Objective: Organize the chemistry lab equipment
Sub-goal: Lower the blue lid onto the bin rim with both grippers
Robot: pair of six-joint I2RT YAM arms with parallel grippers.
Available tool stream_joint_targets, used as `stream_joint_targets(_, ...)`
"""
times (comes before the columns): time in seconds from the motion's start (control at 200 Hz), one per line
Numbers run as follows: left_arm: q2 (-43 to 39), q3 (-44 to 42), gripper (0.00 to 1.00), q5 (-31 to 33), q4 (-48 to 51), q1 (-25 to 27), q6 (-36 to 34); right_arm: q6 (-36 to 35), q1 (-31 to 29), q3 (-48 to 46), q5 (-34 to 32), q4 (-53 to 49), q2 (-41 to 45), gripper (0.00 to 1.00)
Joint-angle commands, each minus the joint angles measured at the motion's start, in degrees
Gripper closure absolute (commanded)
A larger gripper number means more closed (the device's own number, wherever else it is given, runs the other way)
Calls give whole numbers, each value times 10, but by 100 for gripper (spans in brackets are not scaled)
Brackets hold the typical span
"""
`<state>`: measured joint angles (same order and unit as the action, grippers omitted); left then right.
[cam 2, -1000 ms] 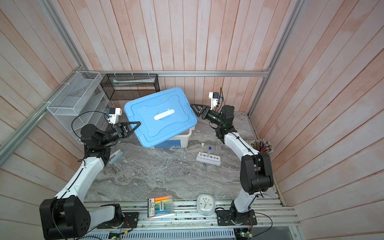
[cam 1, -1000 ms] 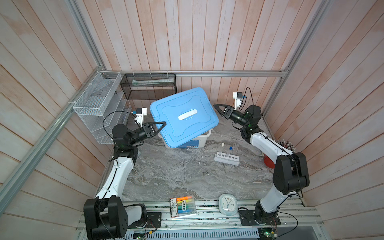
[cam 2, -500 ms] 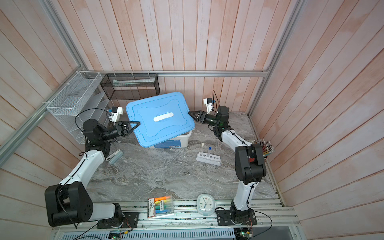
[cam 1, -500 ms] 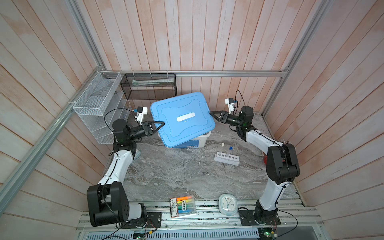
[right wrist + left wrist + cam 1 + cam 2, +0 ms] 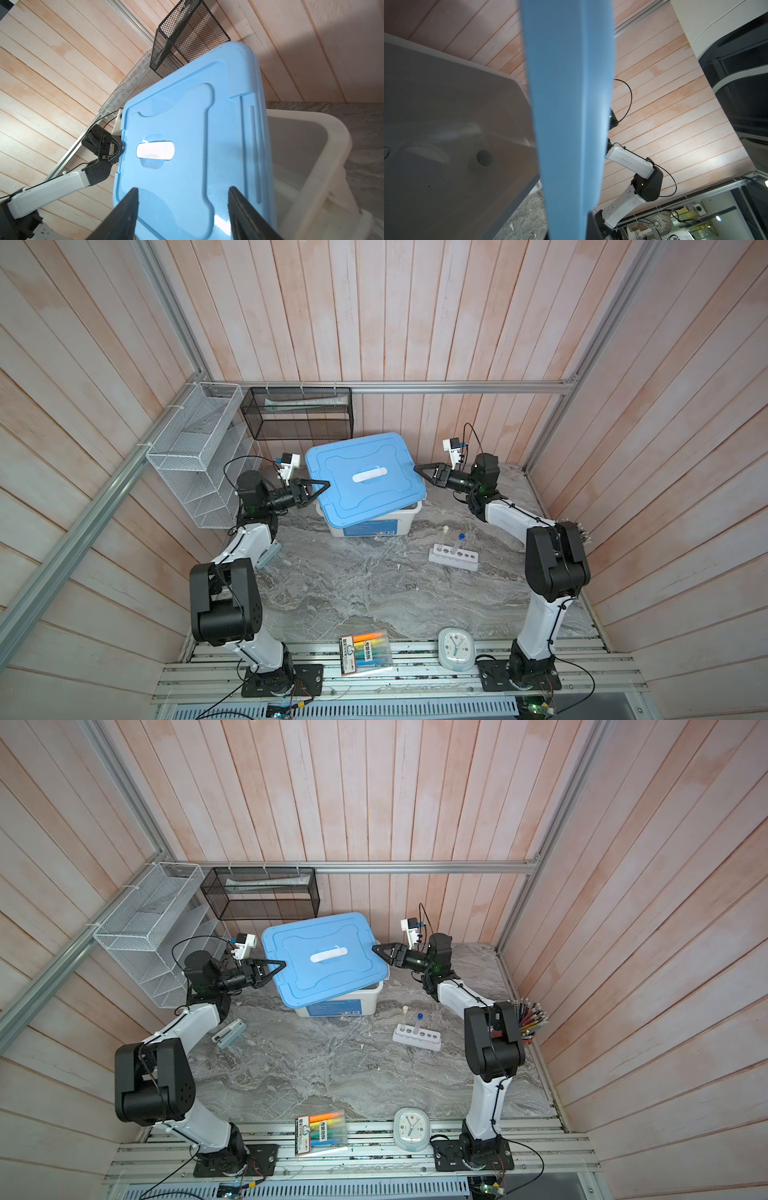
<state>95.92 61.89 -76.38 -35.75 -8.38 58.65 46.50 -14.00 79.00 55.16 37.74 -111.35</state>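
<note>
Standing at the front rail, I noted a pack of markers (image 5: 365, 651) and a round white clock (image 5: 456, 649) lying side by side on it. Past them on the marble table (image 5: 353, 593), right of middle, sat the white six-hole rack (image 5: 453, 558). Two tubes stood upright in its left-end holes: the white-capped tube (image 5: 445, 533) and, just beside it, the blue-capped tube (image 5: 458, 543). A red cup of pencils (image 5: 528, 1019) stood by the right arm, against the wall.

Behind the rack was the white bin (image 5: 374, 522). The blue lid (image 5: 365, 477) hung tilted over it, not seated.

- The left gripper (image 5: 324, 486) was clamped on the lid's left edge (the lid's rim filled the left wrist view).
- The right gripper (image 5: 419, 471) was at the lid's right edge with its jaws spread wide; contact could not be told.

Farthest back, a white wire shelf (image 5: 195, 452) and a black mesh basket (image 5: 297, 412) hung on the wall.
</note>
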Motion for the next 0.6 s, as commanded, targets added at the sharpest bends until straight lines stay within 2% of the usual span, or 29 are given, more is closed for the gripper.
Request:
stream_joint_targets(0.0,28,24,100,-20,-49,-4,-2,1,-2,21,5,12,-17,32)
stream_joint_targets(0.235,69,25,100,-39,-42,-25,-16,0,-2,27,0,5,-26,33)
stream_joint_targets(0.595,104,35,100,-37,-16,-25,-33,-5,-2,34,-10,-7,-35,34)
